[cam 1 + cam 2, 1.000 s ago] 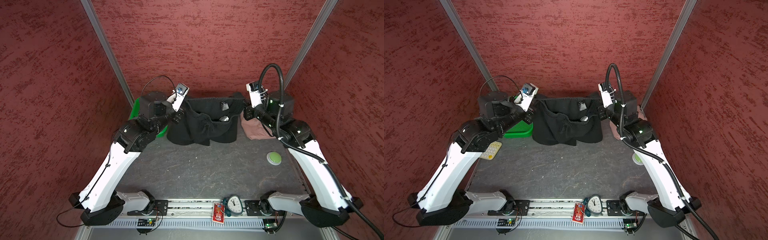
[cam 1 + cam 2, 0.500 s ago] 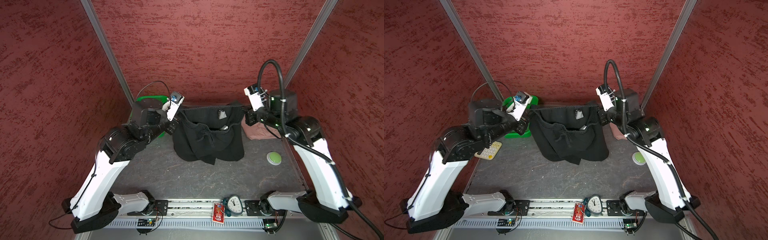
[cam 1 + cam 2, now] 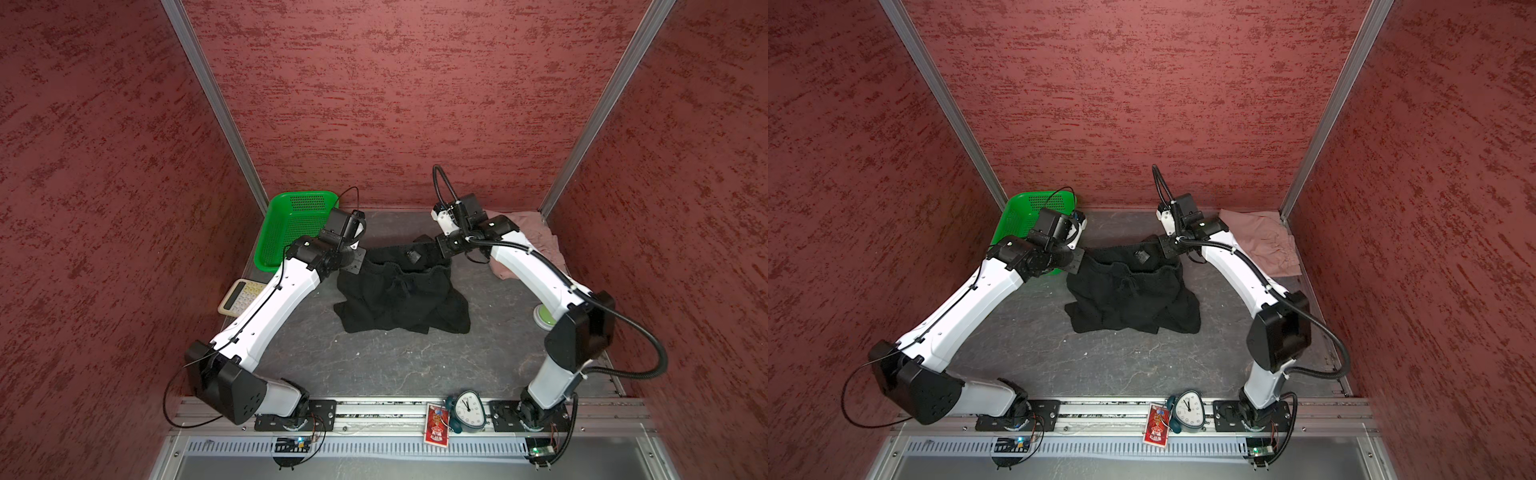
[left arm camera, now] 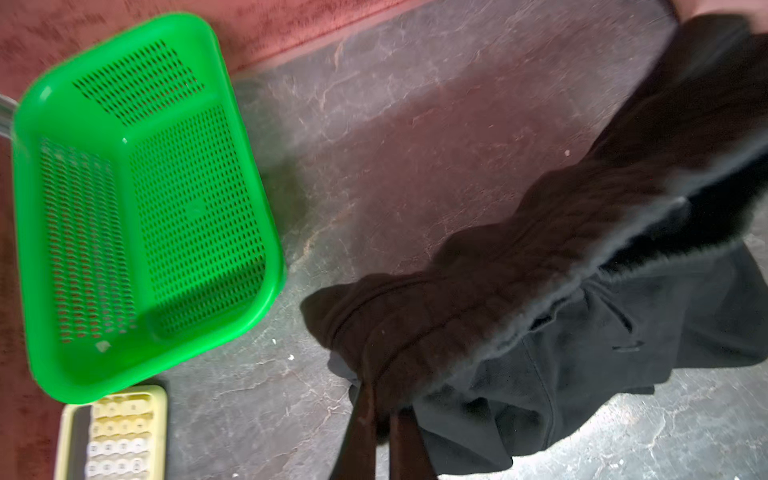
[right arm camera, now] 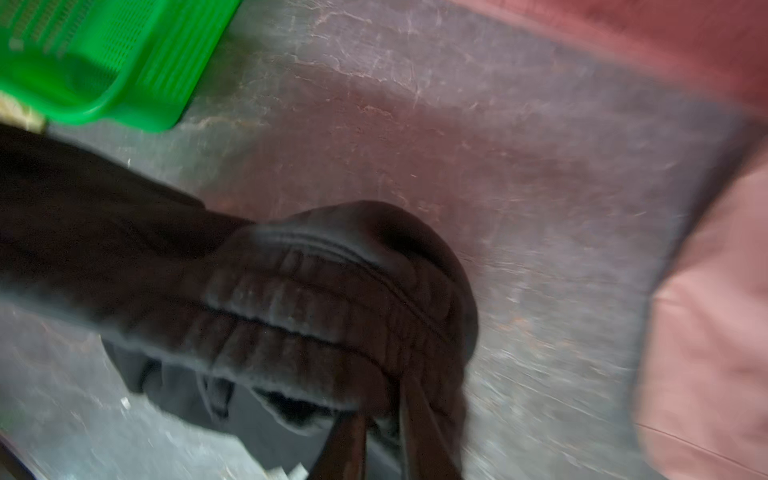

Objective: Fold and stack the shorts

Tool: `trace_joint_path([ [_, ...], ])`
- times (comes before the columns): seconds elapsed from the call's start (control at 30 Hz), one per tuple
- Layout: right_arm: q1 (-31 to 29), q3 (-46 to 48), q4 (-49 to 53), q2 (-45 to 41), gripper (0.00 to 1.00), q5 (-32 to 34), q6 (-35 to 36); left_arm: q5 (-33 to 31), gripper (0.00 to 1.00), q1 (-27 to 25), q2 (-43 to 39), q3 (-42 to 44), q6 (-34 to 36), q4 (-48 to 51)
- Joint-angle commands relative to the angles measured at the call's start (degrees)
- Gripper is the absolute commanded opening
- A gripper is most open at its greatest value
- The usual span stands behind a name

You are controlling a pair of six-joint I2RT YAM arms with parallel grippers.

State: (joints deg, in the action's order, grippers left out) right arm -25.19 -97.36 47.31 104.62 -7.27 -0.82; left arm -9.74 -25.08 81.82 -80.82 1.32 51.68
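Your black shorts (image 3: 399, 299) hang just right of the green basket (image 3: 303, 194) in both top views, with the waistband lifted and the legs crumpled below. The pink shorts (image 3: 1262, 241) lie well apart from the basket, past the black pair. Your left gripper (image 4: 380, 415) is clamped on the waistband end nearest the basket. The right gripper (image 5: 382, 419) straddles the far end, too blurred to tell whether it grips.

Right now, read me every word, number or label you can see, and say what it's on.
Nothing here reads clearly enough to quote.
Clock: numerals on the dial, too small to read.
Red card: printed picture and lettering, too small to read.
Calculator: key markings blurred.
Label inside the black shorts: no print can be made out.
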Motion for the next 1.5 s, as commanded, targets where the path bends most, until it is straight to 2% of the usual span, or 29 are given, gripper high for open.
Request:
trace_joint_path([
  [0.0, 0.8, -3.6, -5.8, 5.4, 0.36, 0.5, -1.7, 2.5, 0.0, 2.4, 2.4, 1.6, -3.3, -5.4],
  [0.07, 0.8, -5.2, -6.8, 7.2, 0.53, 1.1, -2.0, 3.8, 0.0, 4.0, 3.5, 1.9, -4.3, -5.9],
  [0.13, 0.8, -4.6, -8.7, 6.7, 0.64, 3.2, -3.5, 4.2, 0.0, 4.6, 4.3, 1.8, -4.4, -6.3],
  [0.23, 1.1, 1.5, -14.4, 2.9, 0.68, 5.1, -7.6, 5.0, 0.0, 4.4, 3.7, 2.2, -4.1, -7.9],
  [0.37, 1.7, 10.1, -22.1, -0.6, 0.72, 1.8, -14.5, 3.5, 0.0, 1.8, 0.6, 5.5, -1.9, -12.1],
  [0.5, 1.6, 9.1, -24.9, 3.3, 0.77, -4.0, -16.9, 1.9, 0.0, -1.1, -3.3, 10.8, 1.1, -17.4],
  [0.6, 1.6, 4.1, -23.4, 8.1, 0.79, -5.5, -17.3, 0.5, 0.0, -1.6, -5.2, 13.1, 1.2, -18.3],
  [0.77, 1.5, -2.5, -17.9, 14.4, 0.79, -0.7, -17.6, -0.5, 0.0, -1.5, -6.9, 13.8, 0.9, -17.8],
  [0.97, 0.5, -1.5, -16.9, 16.0, 0.76, 3.2, -18.5, -1.7, 0.0, -1.6, -7.5, 13.6, 1.0, -17.2],
  [1.3, -0.7, -3.3, -19.2, 18.6, 0.73, -1.5, -20.0, -1.3, 0.0, -3.1, -10.7, 14.4, 1.7, -18.5],
  [1.47, -1.8, 0.0, -19.0, 17.2, 0.73, -1.8, -21.3, -2.2, 0.0, -3.0, -9.9, 14.2, 1.9, -17.5],
])
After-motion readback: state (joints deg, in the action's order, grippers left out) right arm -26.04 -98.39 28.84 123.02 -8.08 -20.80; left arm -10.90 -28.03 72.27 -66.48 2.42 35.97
